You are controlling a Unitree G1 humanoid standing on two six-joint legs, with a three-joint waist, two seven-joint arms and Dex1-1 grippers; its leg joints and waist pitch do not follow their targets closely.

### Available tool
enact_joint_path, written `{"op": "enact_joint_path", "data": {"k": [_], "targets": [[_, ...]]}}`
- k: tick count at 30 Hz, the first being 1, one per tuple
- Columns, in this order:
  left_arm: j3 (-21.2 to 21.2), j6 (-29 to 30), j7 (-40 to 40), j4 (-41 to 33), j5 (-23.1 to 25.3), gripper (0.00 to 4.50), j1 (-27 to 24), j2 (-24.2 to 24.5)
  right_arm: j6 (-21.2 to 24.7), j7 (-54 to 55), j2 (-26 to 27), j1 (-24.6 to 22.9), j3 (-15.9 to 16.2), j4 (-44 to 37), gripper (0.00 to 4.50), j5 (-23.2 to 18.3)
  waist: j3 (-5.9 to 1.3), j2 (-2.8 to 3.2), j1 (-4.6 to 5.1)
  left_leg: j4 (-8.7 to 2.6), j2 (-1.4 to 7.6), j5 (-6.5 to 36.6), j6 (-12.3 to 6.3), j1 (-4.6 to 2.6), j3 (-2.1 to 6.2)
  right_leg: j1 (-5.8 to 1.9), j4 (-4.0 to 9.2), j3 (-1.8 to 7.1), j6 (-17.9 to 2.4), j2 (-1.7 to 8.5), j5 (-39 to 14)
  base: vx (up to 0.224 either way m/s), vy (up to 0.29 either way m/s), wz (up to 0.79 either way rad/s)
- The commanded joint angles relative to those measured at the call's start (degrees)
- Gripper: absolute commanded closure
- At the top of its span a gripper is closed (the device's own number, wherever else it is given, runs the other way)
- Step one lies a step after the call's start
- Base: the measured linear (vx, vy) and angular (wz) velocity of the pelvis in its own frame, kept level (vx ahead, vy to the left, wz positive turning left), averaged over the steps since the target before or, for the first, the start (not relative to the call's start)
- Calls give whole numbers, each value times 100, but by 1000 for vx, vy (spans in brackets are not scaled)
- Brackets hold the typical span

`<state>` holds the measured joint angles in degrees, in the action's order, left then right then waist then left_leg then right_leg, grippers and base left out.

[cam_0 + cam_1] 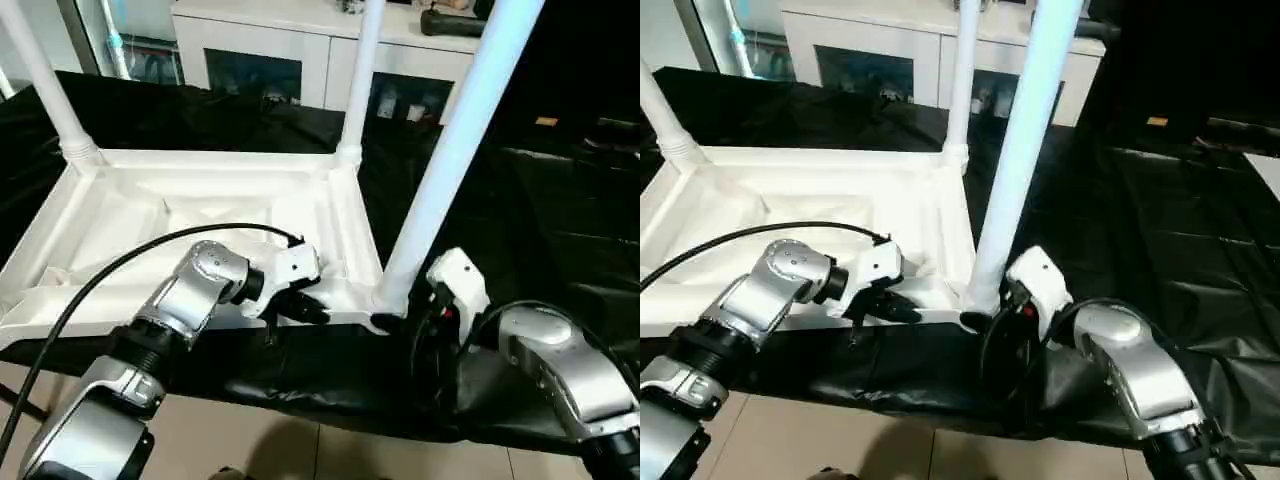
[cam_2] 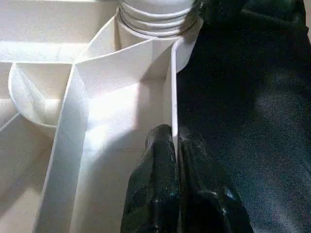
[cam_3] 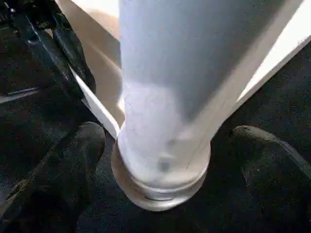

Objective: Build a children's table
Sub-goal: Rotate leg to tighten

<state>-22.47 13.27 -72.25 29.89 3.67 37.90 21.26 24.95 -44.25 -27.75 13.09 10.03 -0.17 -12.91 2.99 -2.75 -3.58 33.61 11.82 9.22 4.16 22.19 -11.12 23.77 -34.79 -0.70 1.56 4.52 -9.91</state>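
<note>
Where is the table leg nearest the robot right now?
It stands upright in the near right corner socket of the upturned tabletop, between the open fingers of the right hand.

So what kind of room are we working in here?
Probably an indoor room set up as a workspace: a white cabinet with glass doors stands behind, black sheeting covers the work surface under the upturned tabletop, and a tiled floor shows below.

Silver ribbed forearms [image 1: 185, 300], white wrist housings, glossy black fingers [image 2: 160, 194] (black cables looping behind)
</note>
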Motion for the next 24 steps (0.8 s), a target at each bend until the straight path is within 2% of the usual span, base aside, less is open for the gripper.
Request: {"op": "enact_joint_path", "data": {"k": [1,2,8,10,12,17,18,20,23,24], "targets": [[-214,81,-114,-8,80,450,-105,-6,-19,-55,-41,8,-33,48,32,-13,-357,-22,-14,-403,113,1595,-51,-121,40,-212,418,117,-1130,245,-1367,0,0,0],[-219,94,-109,-16,81,450,-105,-9,-36,-89,-40,3,-37,73,32,8,-358,-23,-11,-402,112,1574,-54,-118,39,-214,416,117,-1135,241,-1340,0,0,0],[-233,117,-112,-37,82,450,-110,-16,-73,-146,-40,4,-40,138,99,2,-360,-24,-12,-398,112,1574,-67,-124,41,-217,417,114,-1124,241,-1388,0,0,0],[-235,120,-116,-38,83,450,-114,-12,-82,-158,-38,4,-31,144,104,-11,-362,-25,-13,-395,112,1526,-79,-123,40,-221,408,114,-1139,238,-1319,0,0,0],[-240,120,-125,-35,86,450,-120,-4,-94,-174,-32,4,-26,148,134,-23,-364,-26,-13,-391,110,1507,-88,-123,39,-223,404,112,-1151,236,-1288,0,0,0],[-267,155,-144,-66,99,450,-143,12,-88,-201,-4,-21,-51,141,147,-49,-365,-21,-10,-389,111,1492,-98,-122,39,-227,400,111,-1171,236,-1257,0,0,0],[-269,161,-148,-70,99,450,-145,15,-79,-196,16,-29,-53,141,172,-54,-369,-21,-11,-387,110,1488,-94,-125,37,-227,399,110,-1170,236,-1253,0,0,0],[-262,168,-78,-35,121,450,-132,-9,-112,-15,121,-35,-46,227,176,36,-369,-24,-6,-384,107,1496,-97,-125,35,-225,399,112,-1182,236,-1248,0,0,0],[-147,117,393,206,201,450,-7,-203,0,799,502,108,-106,472,183,317,-351,-20,17,-400,96,1611,-14,-122,37,-202,424,109,-1140,232,-1471,0,0,0],[-118,117,533,281,224,450,38,-269,20,1030,629,158,-144,544,183,369,-338,-19,43,-411,87,1801,75,-136,45,-169,458,101,-1065,232,-1818,0,0,0]]}}
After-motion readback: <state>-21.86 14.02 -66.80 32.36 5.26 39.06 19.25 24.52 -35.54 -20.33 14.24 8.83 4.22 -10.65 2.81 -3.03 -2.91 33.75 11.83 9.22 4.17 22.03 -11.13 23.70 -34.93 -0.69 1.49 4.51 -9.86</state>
